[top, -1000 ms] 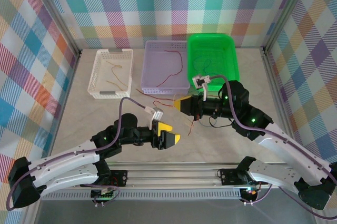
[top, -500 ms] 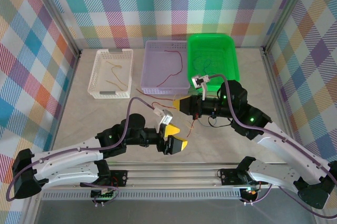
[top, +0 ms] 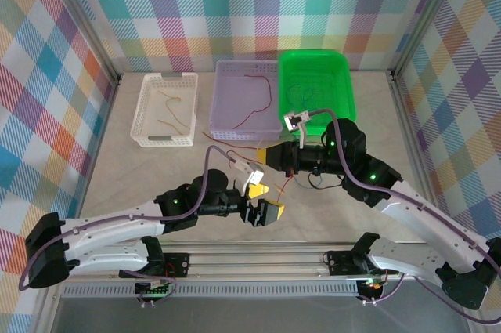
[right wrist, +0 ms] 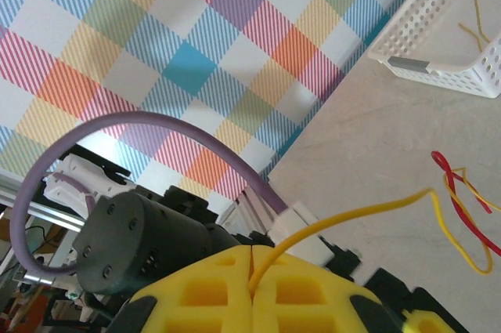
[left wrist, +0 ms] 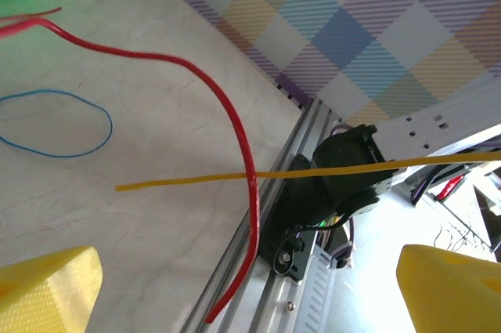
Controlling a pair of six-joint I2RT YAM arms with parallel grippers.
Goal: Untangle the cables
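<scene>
My right gripper (top: 266, 154) (right wrist: 252, 258) is shut on a thin yellow cable (right wrist: 352, 215), which runs from its closed yellow fingers to a tangle with a red cable (right wrist: 462, 184) on the table. In the left wrist view that yellow cable (left wrist: 235, 179) stretches level across the picture, and a red cable (left wrist: 235, 114) curves down over it. A blue cable (left wrist: 55, 123) lies in a loop on the table beyond. My left gripper (top: 266, 200) (left wrist: 250, 302) is open just below and short of the crossing, with nothing between its fingers (left wrist: 47, 294).
Three baskets stand at the back: a white one (top: 164, 110) with yellow wires, a purple one (top: 246, 102) with a red wire, and a green one (top: 317, 82). The aluminium rail (top: 258, 258) runs along the near edge. Bare table (top: 141, 176) lies at the left.
My left arm has reached to the right, bringing its open gripper under the hanging cables. My right gripper has kept still, shut on the yellow cable.
</scene>
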